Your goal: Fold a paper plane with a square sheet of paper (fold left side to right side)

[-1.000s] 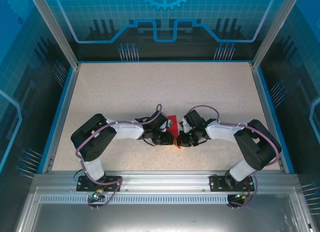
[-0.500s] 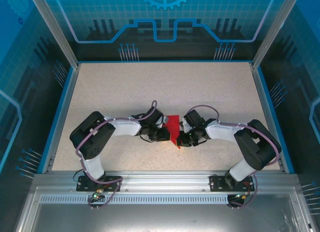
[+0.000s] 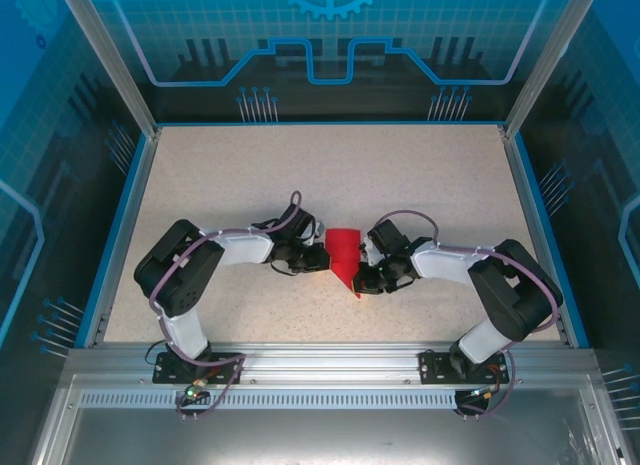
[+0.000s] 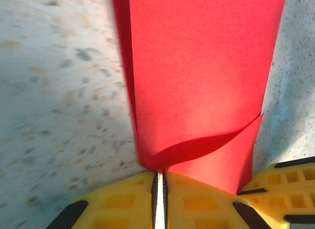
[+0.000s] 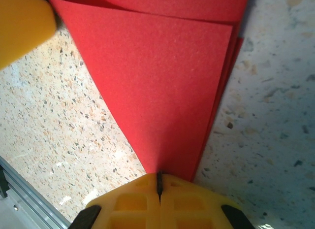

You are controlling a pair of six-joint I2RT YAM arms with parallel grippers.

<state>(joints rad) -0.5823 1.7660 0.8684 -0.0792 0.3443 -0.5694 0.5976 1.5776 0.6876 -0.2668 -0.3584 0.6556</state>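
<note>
One thin bright red paper sheet point(image 3: 343, 247), folded, lies on the speckled beige tabletop point(image 3: 250, 175) in the top view, between the two arms. Its long axis runs far to near. It is broad at the far end and tapers to a point aimed at the near edge, slightly rightward. We count two grippers: the left gripper point(image 3: 318, 258) meets the sheet's left edge and the right gripper point(image 3: 364, 279) its near tip. Their fingers are too small there to judge.

At the left wrist, we see the left gripper point(image 4: 159, 182) pressed together on a curled-over layer of the sheet point(image 4: 197, 66), whose far end is cut off.

At the right wrist, the right gripper point(image 5: 158, 182) pinches the sheet's point(image 5: 162, 81) pointed corner, with layers stepped along its right edge. A blurred yellow shape point(image 5: 19, 22) is cut off at the upper left.
</note>
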